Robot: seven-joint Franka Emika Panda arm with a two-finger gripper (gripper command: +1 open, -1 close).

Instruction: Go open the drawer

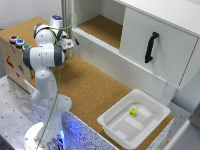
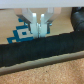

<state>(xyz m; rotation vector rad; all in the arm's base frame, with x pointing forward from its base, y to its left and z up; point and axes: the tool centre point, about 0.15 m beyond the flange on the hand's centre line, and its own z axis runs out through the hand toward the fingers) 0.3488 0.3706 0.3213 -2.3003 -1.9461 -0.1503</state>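
Note:
The sliding door is a white cabinet front with a black handle, at the exterior view's upper right. My gripper is far from that handle, at the exterior view's left, close to the low white panel under the open shelf. In the wrist view my white fingers stand close together with nothing between them, the gripper shut. A thick black bar lies blurred across the wrist view, and I cannot tell what it is.
A white bin with a small yellow object sits on the cork table. A wooden box with coloured buttons stands at the exterior view's left. A blue and white pattern lies on the light wood.

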